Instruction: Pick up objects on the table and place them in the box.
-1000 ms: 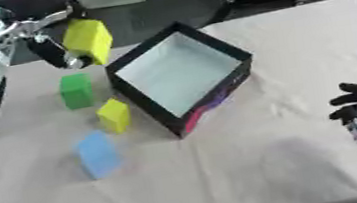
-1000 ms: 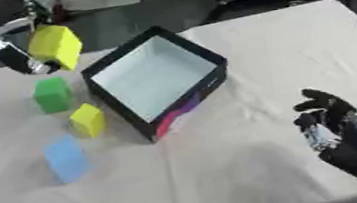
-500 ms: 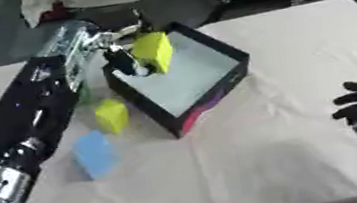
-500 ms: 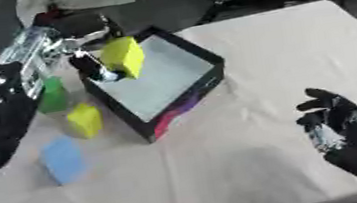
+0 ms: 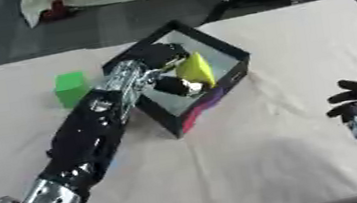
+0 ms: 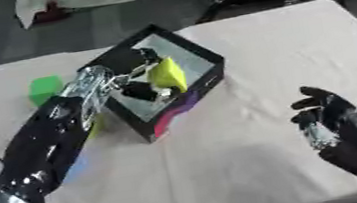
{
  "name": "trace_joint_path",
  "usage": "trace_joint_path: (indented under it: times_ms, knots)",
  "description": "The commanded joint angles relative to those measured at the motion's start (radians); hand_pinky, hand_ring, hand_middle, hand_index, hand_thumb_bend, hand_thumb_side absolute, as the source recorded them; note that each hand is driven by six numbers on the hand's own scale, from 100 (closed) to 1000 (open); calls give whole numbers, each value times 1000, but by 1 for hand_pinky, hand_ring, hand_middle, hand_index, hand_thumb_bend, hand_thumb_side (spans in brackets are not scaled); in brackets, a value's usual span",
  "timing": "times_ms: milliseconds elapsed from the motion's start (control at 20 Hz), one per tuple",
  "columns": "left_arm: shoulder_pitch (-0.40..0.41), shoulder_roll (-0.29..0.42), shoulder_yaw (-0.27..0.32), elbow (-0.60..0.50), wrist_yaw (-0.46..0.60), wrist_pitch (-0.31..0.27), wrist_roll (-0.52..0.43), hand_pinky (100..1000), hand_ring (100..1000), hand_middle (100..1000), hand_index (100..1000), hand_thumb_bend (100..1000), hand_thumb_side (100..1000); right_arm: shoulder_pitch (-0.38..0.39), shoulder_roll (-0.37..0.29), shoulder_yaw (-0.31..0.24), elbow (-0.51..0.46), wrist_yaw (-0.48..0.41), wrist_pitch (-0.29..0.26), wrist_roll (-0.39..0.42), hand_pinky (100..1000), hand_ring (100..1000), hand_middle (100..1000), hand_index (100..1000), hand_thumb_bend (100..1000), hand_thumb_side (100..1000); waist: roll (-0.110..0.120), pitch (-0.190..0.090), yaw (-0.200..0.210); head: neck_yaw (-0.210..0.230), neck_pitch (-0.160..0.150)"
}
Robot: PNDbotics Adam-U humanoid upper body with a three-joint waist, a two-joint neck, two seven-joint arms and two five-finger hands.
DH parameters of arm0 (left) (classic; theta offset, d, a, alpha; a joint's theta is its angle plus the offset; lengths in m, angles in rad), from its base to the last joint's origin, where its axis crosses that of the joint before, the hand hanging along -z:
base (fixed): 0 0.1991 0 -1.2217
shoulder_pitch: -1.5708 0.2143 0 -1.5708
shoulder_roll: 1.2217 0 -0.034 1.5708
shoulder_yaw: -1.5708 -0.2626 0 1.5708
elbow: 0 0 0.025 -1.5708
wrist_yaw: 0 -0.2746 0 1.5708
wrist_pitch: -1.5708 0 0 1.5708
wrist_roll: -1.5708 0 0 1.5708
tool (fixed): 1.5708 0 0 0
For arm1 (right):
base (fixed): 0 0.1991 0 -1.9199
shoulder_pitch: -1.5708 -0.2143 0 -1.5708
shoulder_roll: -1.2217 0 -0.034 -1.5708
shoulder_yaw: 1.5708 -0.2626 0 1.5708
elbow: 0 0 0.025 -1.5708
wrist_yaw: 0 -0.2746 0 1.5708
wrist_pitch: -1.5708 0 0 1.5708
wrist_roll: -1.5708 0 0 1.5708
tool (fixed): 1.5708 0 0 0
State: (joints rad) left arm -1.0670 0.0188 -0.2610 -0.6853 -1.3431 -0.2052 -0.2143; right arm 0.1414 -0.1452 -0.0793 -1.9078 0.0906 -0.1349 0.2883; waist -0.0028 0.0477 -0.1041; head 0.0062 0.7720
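yellow-green block point(image 5: 196, 69) is pinched by the left hand point(image 5: 164, 70) inside the black box point(image 5: 230, 76); it should be released low, clear of the walls. the right hand point(image 6: 325, 111) rests idle, fingers relaxed, lower right.

Matt cream cloth covered the table point(image 5: 281, 53). The box point(image 5: 228, 68) looked like matt black card, pale and smooth inside. The yellow block point(image 5: 196, 69) and green block point(image 5: 70, 86) read as matt foam. Glossy black shells and silver metal clad the left arm point(image 5: 82, 143).
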Motion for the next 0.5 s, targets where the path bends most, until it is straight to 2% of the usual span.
trace_joint_path:
  times_ms: [50, 100, 150, 300, 350, 500]
  knots:
    - [-32, 21, 1, -18, -52, 5, 26, 842, 816, 868, 928, 746, 1000, -4, -7, -3, -8, -5, -2, 0, 826, 658, 689, 889, 100, 435, -15, 0, 0, -3, -2]
    - [-31, 20, 6, -17, -68, 3, 29, 842, 816, 868, 928, 746, 1000, -4, -6, -3, -8, -5, -2, 0, 826, 658, 689, 889, 100, 435, -15, 0, 0, -3, -2]
    - [-35, 23, 8, -19, -84, 3, 33, 870, 858, 917, 948, 860, 1000, -3, -6, -4, -8, -4, -2, 0, 827, 659, 690, 890, 100, 434, -15, -1, 2, -6, -2]
    - [-58, 60, 8, -44, -133, 9, 29, 871, 859, 918, 948, 864, 1000, -2, -6, -5, -7, -3, -2, 1, 827, 659, 690, 890, 100, 434, -16, -1, 4, -8, -2]
    - [-63, 67, 14, -51, -150, 9, 30, 864, 846, 904, 943, 831, 990, -1, -6, -6, -7, -3, -2, 1, 827, 659, 691, 890, 100, 435, -16, -3, 6, -11, -2]
    - [-96, 122, 69, -72, -197, 31, 40, 862, 838, 894, 941, 788, 956, 0, -5, -9, -5, -2, -1, -2, 827, 659, 691, 890, 100, 436, -14, -5, 10, -17, -2]
